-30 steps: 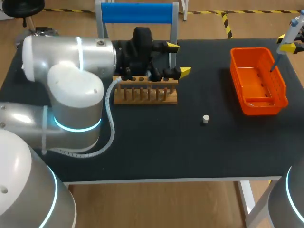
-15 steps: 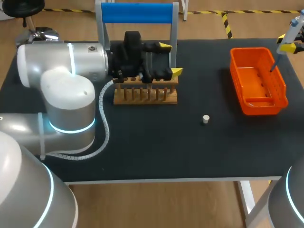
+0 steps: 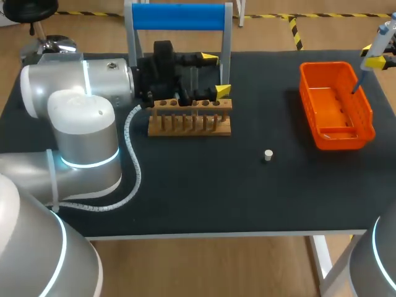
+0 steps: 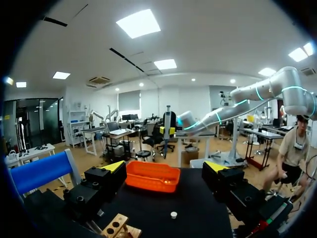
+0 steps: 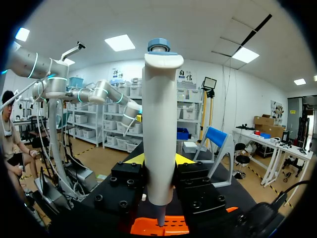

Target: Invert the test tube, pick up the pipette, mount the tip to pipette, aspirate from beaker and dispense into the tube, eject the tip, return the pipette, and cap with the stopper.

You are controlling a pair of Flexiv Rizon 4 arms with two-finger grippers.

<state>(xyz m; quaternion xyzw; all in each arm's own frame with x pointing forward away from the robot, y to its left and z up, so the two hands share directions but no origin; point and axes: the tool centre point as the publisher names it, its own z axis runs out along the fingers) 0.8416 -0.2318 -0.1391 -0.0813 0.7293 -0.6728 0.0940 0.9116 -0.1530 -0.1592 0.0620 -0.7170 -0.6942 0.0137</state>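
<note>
Left gripper (image 3: 215,74): fingers apart, above wooden rack (image 3: 189,120), desk (image 3: 247,198) far edge | right gripper (image 5: 158,161): clamps pipette (image 5: 158,124) over orange bin (image 3: 307,99), right edge

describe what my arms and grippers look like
Left arm and right arm: rounded silver-grey links with glowing cyan rings at the joints. A white coiled cable runs to the left gripper. It and the right gripper have black blocky bodies and two yellow-tipped fingers each.

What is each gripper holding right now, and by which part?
The right gripper holds the pipette upright, by the lower part of its body. The left gripper holds nothing; its fingers stand open.
</note>
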